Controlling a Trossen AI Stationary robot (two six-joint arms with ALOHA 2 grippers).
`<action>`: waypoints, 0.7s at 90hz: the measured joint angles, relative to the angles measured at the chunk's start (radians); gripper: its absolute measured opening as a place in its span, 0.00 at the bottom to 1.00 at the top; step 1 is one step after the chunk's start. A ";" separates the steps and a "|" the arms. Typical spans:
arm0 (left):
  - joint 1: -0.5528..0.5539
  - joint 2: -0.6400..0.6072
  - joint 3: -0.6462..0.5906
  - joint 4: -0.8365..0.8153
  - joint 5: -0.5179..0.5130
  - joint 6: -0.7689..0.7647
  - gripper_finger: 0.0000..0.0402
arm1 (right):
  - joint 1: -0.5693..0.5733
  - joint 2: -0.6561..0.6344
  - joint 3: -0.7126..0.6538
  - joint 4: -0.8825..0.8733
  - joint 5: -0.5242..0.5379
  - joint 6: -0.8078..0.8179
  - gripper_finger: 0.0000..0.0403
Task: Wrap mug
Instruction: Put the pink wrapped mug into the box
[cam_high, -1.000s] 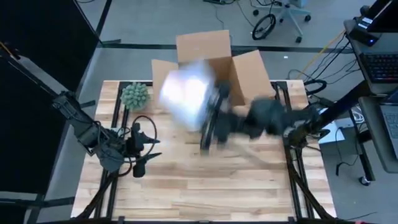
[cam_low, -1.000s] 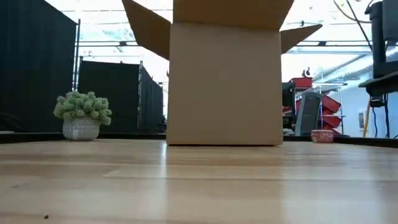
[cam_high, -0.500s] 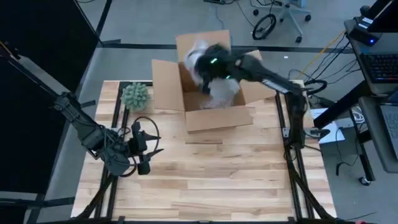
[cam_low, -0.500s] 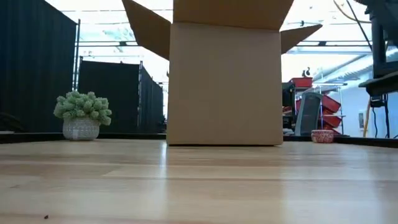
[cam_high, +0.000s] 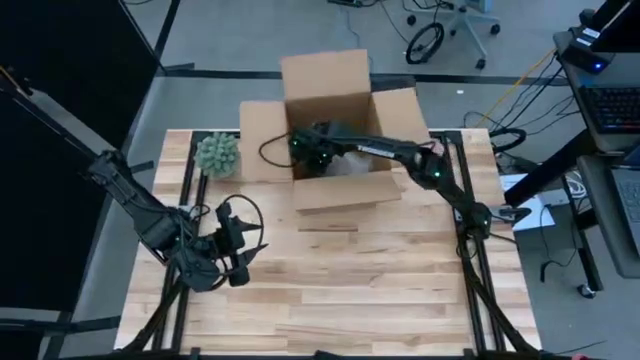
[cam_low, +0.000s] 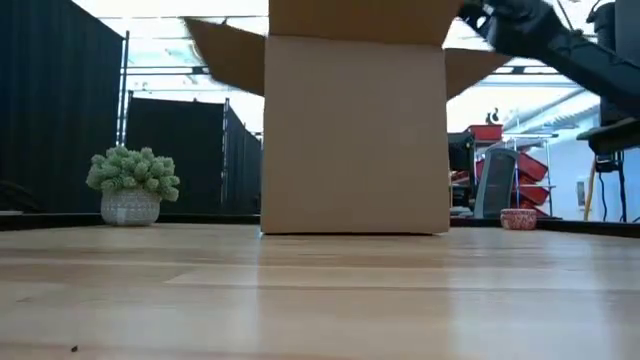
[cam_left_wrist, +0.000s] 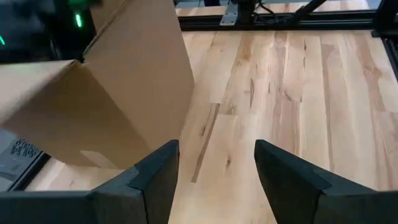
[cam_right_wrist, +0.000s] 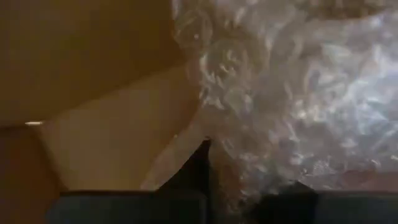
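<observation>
Right gripper (cam_high: 312, 150) is down inside the cardboard box (cam_high: 345, 190), beside the bubble-wrapped bundle (cam_right_wrist: 292, 87) lying there; its fingers' state cannot be told; left gripper (cam_left_wrist: 214, 180) waits open over the table (cam_high: 380, 290); risk: withdrawing could snag wrap.

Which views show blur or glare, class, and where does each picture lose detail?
Low view: the right arm smears with motion, and the bright room behind the cardboard box washes out. Right wrist view: bubble wrap glints, box interior dim and soft. Left wrist view: box flap slightly blurred, wooden table sharp.
</observation>
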 joint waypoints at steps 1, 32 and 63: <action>0.000 0.002 0.000 0.001 0.002 0.000 0.49 | 0.000 0.005 0.000 0.003 -0.006 0.001 0.04; -0.004 0.039 0.000 0.007 0.057 -0.049 0.49 | -0.012 0.028 0.001 0.010 -0.085 0.147 0.41; -0.004 0.039 0.000 0.006 0.063 -0.052 0.49 | -0.030 -0.104 -0.005 0.003 -0.081 0.189 0.75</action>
